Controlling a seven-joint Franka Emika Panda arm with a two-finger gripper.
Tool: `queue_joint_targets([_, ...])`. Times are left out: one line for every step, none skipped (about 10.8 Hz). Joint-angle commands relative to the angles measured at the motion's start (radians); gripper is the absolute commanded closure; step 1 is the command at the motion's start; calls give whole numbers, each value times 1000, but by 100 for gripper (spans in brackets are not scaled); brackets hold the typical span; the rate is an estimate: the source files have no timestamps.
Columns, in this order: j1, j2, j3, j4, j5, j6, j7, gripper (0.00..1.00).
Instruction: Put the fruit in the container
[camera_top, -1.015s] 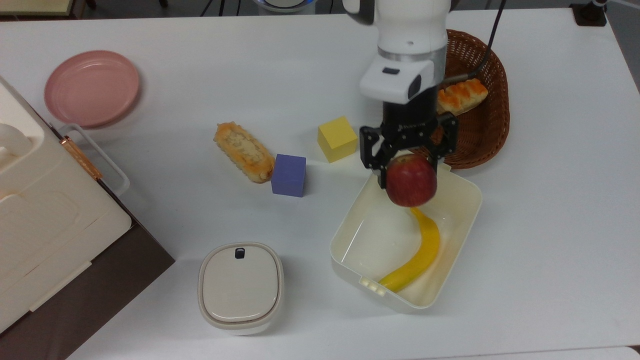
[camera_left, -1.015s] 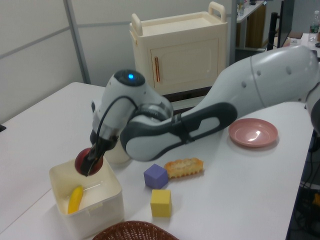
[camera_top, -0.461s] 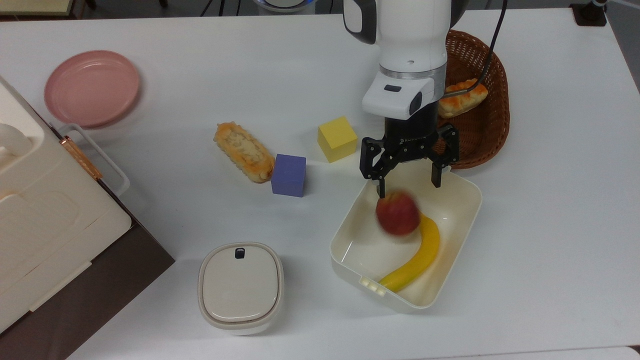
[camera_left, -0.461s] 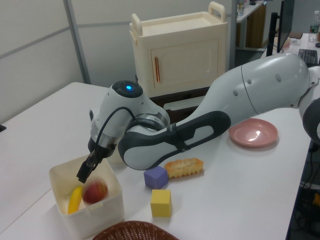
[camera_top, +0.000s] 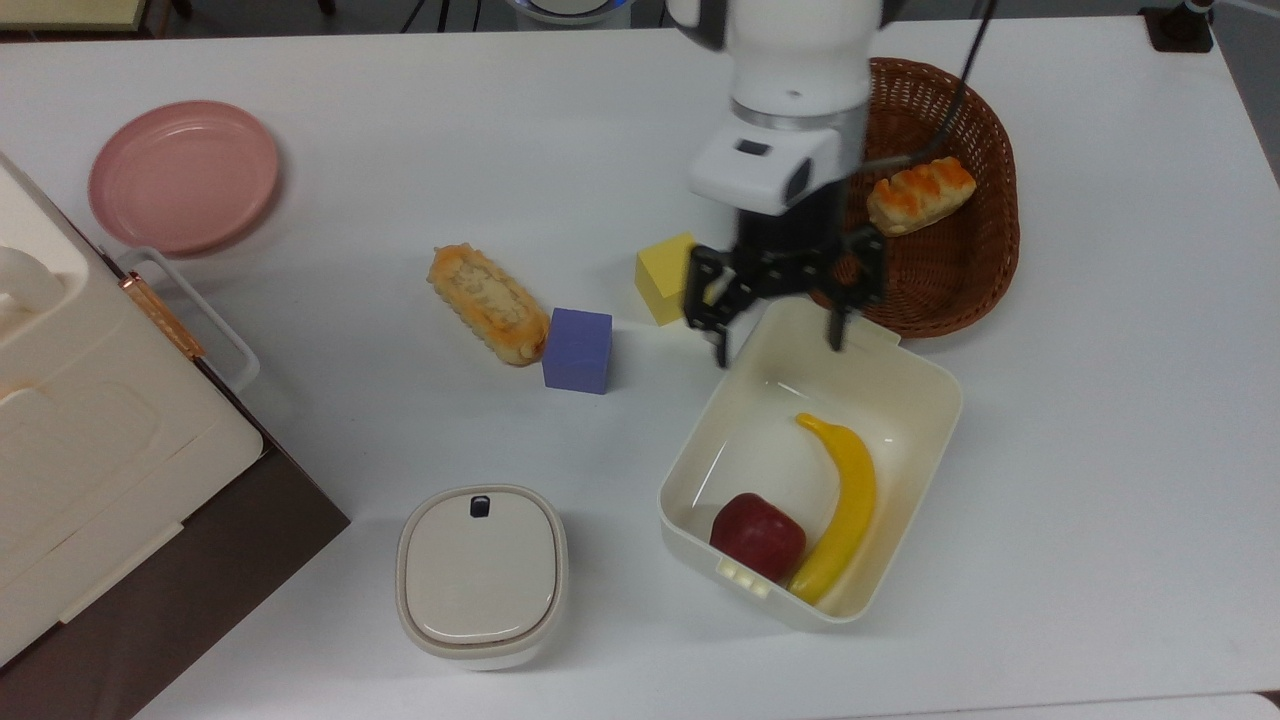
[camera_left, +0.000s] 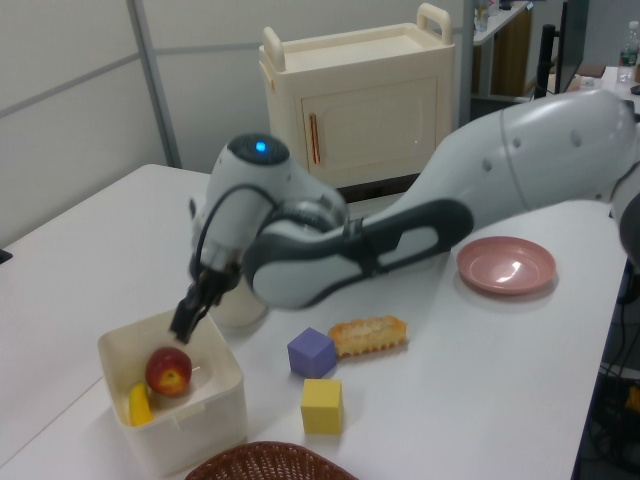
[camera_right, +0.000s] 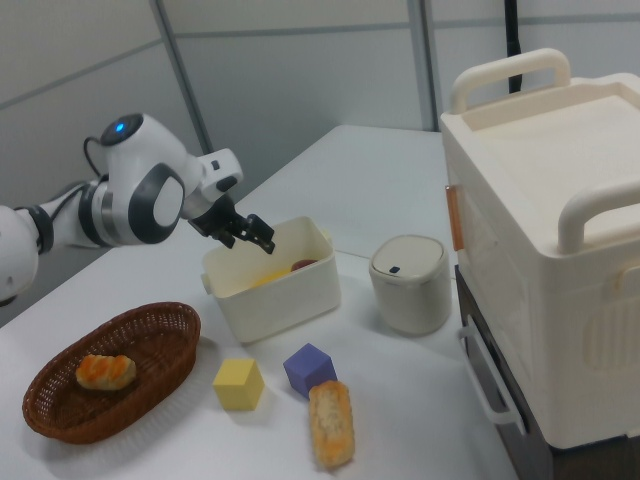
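Top view: apple (camera_top: 757, 535) inside tub (camera_top: 910, 378)

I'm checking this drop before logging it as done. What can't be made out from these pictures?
- Apple: in the right view the tub wall hides all but a red sliver.
- Banana: in the left view the apple and the tub wall cover most of it.
- Yellow block: in the top view the gripper covers one corner.
- Cabinet: cut off by the top view's left edge.

White table (camera_top: 400, 150), grey panelled walls (camera_left: 70, 120), cream cabinet (camera_left: 360, 110)
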Motion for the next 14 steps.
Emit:
queue_joint_targets([-87,-140,-5,-41,-17,-318,-35,0])
queue_joint_targets([-116,-172,-5,-44,-17,-412,-33,0])
queue_joint_targets([-151,-215,-5,-61,-17,-498,-40,0])
queue_joint_targets([-188,-252,-4,-65,-16,-578,-64,0])
queue_joint_targets([-228,-284,-4,-65,-13,-662,-117,0])
queue_joint_targets([-275,-309,4,-64,1,-718,-182,0])
queue_joint_targets([-303,-321,8,-64,7,-750,-200,0])
queue_joint_targets([-314,-329,8,-64,22,-759,-201,0])
queue_joint_targets([-355,-333,10,-65,62,-760,-207,0])
queue_joint_targets([-366,-333,18,-61,84,-755,-210,0])
queue_joint_targets([-365,-333,18,-61,84,-749,-210,0])
queue_joint_targets([-363,-332,15,-61,84,-740,-208,0])
queue_joint_targets([-362,-329,15,-61,79,-729,-208,0])
queue_joint_targets([-362,-321,15,-58,72,-727,-208,0])
